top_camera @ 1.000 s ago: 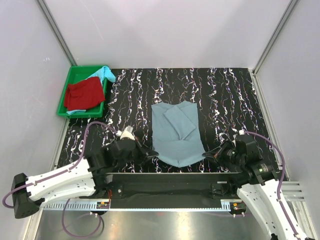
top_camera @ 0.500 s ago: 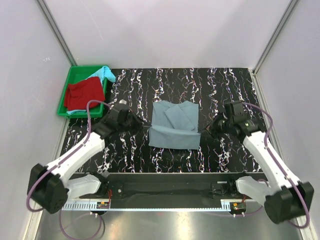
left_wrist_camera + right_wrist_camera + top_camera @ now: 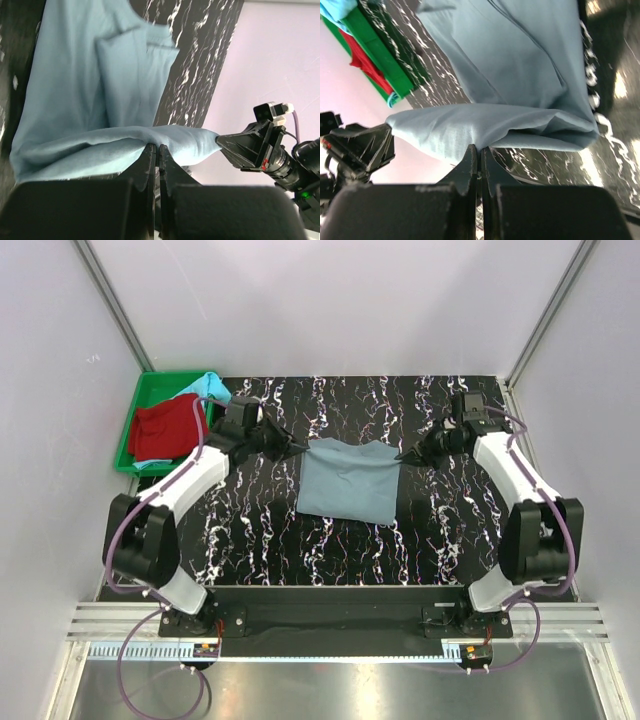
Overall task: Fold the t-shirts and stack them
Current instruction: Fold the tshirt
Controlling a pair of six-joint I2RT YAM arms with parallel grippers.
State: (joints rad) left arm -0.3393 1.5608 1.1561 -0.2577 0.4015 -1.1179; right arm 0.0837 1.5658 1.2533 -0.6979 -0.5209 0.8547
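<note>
The large dusty grey-blue t-shirt (image 3: 345,483) lies folded in half on the black marbled table. Its upper layer is stretched between both grippers at the far edge. My left gripper (image 3: 297,447) is shut on the shirt's far left corner (image 3: 150,140). My right gripper (image 3: 401,456) is shut on the far right corner (image 3: 480,135). The red t-shirt (image 3: 165,428) and the light turquoise t-shirt (image 3: 212,387) sit crumpled in the green tray (image 3: 150,390) at the back left.
Grey walls with metal frame posts (image 3: 115,315) close in the table on three sides. The tray's long side (image 3: 375,50) shows in the right wrist view, beyond the left gripper (image 3: 360,145).
Both grippers have carried the shirt's near hem away from the arm bases to the far edge, folding the shirt in half. Both arms now reach far out.
</note>
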